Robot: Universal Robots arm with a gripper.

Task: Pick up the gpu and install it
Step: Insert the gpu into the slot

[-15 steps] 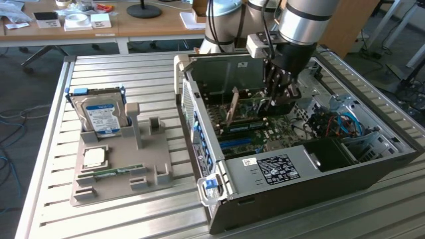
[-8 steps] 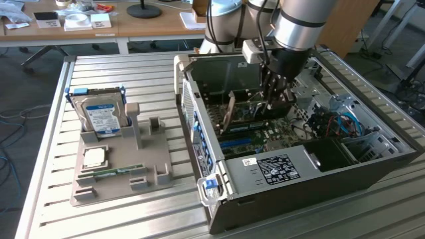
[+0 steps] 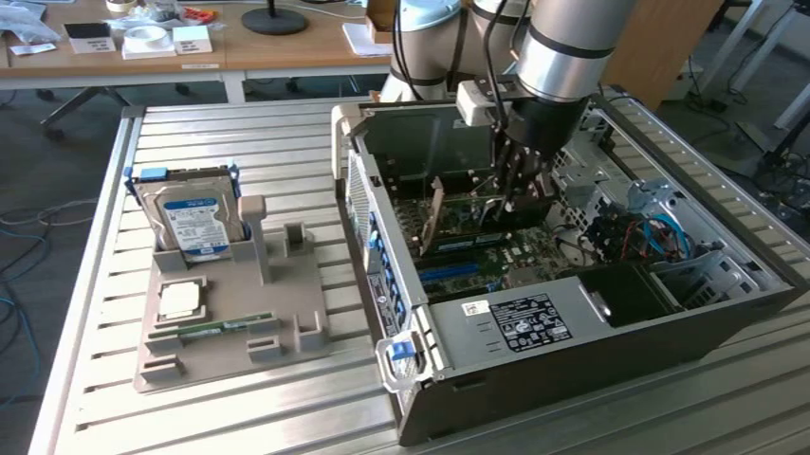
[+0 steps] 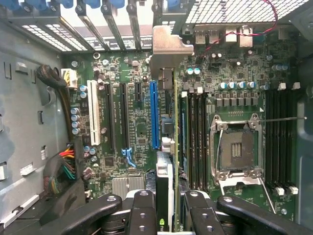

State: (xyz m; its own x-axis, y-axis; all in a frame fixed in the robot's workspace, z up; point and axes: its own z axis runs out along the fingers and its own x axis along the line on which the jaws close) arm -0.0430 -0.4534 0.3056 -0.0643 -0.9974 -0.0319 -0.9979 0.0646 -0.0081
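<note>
The gripper (image 4: 166, 208) is closed on the gpu (image 4: 165, 178) and holds it on edge inside the open computer case (image 3: 608, 370). The card stands over the motherboard (image 4: 234, 88), just beside the long blue slot (image 4: 155, 115).

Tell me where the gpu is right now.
In the wrist view the gpu stands edge-on in the gripper, inside the computer case on the exterior view's right, over the motherboard, just beside the long blue slot.

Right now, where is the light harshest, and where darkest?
Exterior view: glare streaks the slatted table, the computer case interior sits in shadow. Wrist view: the vent grille is washed out white, the motherboard evenly lit, the gripper holding the gpu dark.
</note>
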